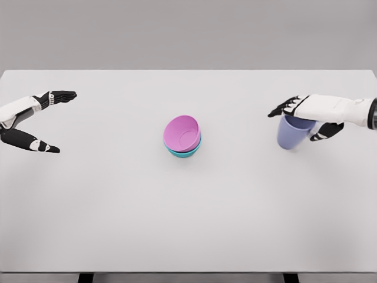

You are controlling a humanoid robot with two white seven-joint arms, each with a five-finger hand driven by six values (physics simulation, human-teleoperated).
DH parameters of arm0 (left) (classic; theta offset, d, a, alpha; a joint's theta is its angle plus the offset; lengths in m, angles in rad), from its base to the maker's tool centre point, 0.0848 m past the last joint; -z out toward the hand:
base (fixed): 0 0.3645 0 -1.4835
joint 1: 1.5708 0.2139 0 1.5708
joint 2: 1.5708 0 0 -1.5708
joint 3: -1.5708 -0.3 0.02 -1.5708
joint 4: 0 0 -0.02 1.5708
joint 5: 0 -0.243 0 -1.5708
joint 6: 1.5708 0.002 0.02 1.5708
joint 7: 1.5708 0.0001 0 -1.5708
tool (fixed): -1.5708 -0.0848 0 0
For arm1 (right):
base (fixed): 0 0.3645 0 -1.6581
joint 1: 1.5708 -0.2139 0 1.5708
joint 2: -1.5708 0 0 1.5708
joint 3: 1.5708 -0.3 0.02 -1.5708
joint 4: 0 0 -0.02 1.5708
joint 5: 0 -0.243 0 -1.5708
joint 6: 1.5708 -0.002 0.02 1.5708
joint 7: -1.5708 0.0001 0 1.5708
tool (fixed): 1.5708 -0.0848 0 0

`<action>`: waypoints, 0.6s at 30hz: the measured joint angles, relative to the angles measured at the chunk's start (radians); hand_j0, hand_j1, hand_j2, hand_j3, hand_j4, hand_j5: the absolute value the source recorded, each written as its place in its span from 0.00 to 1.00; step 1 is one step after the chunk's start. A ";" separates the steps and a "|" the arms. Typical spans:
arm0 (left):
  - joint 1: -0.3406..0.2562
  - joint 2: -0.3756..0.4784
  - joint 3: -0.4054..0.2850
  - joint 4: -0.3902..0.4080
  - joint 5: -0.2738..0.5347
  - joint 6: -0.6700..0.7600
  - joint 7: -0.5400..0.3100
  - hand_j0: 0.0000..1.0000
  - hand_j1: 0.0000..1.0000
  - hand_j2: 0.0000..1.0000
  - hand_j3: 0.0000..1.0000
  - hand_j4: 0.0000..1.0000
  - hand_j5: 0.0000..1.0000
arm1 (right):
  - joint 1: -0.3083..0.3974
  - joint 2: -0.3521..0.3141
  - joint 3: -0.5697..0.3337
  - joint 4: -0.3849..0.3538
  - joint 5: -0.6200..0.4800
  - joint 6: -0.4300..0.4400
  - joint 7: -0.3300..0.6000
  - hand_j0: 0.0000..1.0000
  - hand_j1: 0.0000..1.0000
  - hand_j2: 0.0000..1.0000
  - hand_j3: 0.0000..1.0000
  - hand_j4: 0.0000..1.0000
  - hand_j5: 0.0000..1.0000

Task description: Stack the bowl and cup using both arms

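A pink bowl point(182, 132) sits tilted inside a teal bowl point(186, 151) at the middle of the white table point(188, 218). At the right, a lavender cup point(292, 132) is between the open fingers and thumb of my right hand point(303, 121), which have not yet closed on it. The cup's base is at or near the tabletop; whether it touches the table I cannot tell. At the far left edge my left hand point(54, 121) is open with fingers spread, holding nothing, well away from the bowls.
The table's far edge point(188, 71) runs across the top, against a grey wall. Two dark table legs point(85, 277) show below the front edge.
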 measured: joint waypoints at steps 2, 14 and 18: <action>0.000 -0.002 0.000 0.000 0.000 0.000 0.000 1.00 1.00 1.00 1.00 1.00 1.00 | 0.000 0.002 0.002 0.008 0.000 0.000 0.000 1.00 1.00 1.00 1.00 1.00 1.00; 0.000 -0.004 0.000 0.000 0.000 0.000 0.000 1.00 1.00 1.00 1.00 1.00 1.00 | -0.011 0.003 0.007 0.019 -0.006 0.002 -0.003 0.66 0.66 0.66 0.66 0.66 0.66; 0.000 -0.004 0.000 0.000 0.000 0.000 0.000 1.00 1.00 1.00 1.00 1.00 1.00 | -0.023 0.003 0.004 0.018 -0.002 0.000 -0.001 0.64 0.64 0.64 0.64 0.64 0.64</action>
